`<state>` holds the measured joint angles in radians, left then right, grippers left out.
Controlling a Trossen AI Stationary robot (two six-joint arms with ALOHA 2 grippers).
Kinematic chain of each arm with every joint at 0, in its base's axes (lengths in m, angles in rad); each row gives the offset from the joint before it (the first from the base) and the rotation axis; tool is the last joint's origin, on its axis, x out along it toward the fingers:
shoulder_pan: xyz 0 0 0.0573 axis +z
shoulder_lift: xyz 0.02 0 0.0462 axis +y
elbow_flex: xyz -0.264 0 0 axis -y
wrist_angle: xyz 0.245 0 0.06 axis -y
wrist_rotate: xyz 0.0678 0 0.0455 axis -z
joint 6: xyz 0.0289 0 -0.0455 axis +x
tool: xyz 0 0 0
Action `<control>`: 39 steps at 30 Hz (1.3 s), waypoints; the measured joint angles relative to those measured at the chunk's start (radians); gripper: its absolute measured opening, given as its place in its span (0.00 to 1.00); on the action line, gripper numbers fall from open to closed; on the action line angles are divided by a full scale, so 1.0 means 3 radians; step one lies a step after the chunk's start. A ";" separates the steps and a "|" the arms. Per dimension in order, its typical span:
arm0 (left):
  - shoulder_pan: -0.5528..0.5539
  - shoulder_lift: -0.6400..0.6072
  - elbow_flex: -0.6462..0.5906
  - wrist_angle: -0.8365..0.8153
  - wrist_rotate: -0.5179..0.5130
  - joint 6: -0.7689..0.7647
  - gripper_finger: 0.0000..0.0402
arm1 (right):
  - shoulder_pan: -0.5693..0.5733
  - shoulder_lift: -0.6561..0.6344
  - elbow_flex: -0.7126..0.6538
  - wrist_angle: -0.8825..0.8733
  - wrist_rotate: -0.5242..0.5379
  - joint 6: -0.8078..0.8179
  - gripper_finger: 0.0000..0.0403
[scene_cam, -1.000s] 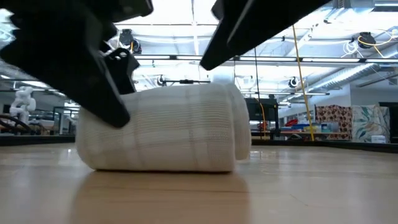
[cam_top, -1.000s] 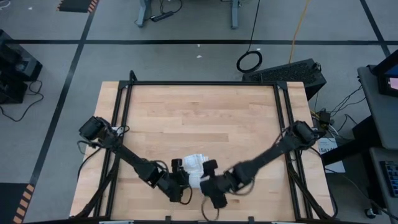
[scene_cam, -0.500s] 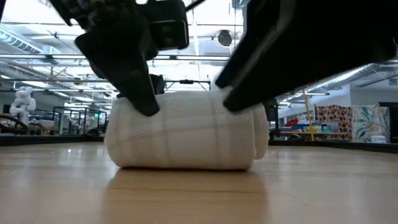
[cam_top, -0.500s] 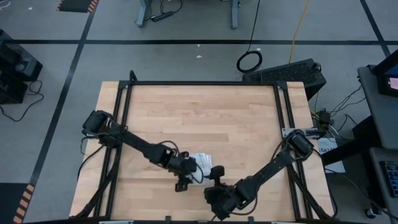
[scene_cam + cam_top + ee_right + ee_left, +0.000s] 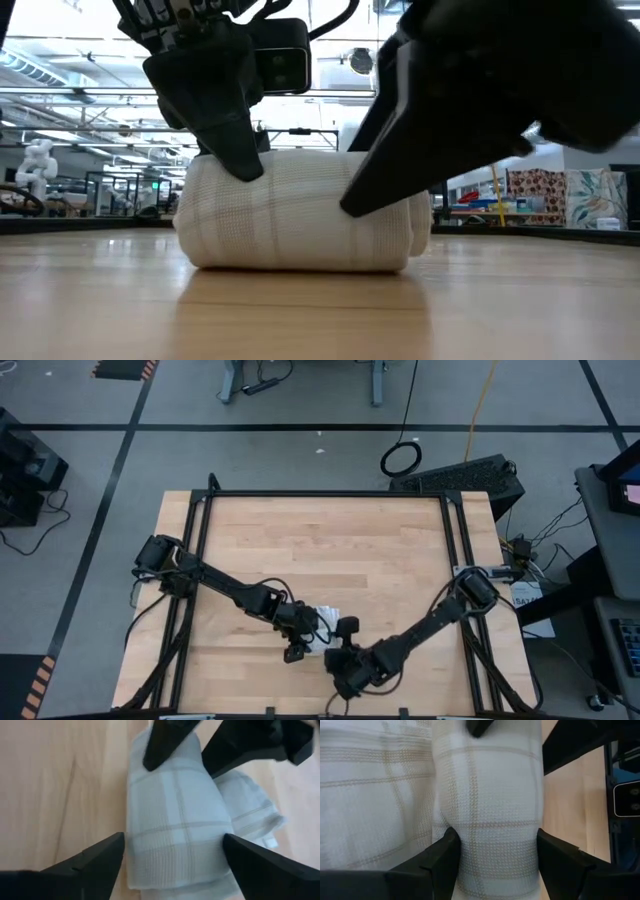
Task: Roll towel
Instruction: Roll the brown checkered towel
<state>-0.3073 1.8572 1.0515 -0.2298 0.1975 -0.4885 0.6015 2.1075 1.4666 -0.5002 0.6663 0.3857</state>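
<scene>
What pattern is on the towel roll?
The towel is white with a faint tan-grey grid of check lines, clearest in the left wrist view.

Overhead, table-level, two close wrist views

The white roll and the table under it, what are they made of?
The rolled white towel with the faint check pattern looks like soft woven cloth, likely cotton: a fine waffle weave shows in the left wrist view, matte and slightly wrinkled. The light wooden table looks like planks joined side by side, with visible grain and a smooth, faintly shiny finish.
</scene>
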 joint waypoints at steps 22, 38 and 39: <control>-0.0703 -0.1016 -0.0028 -0.0901 -0.1522 -0.0079 0.59 | -0.0454 -0.0007 0.0010 0.0125 -0.1109 0.0047 0.62; -0.1703 -0.0653 -0.0368 -0.0269 -0.3532 -0.0021 0.59 | -0.0835 -0.0006 0.0006 0.0285 -0.2147 0.0231 0.62; -0.1712 -0.0584 -0.0391 -0.0158 -0.3563 0.0056 0.59 | -0.0869 -0.0006 0.0006 0.0290 -0.2219 0.0257 0.62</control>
<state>-0.8207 1.6819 0.9342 -0.2772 -0.8714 -0.4718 0.3407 2.1056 1.4684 -0.4132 0.0005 0.4629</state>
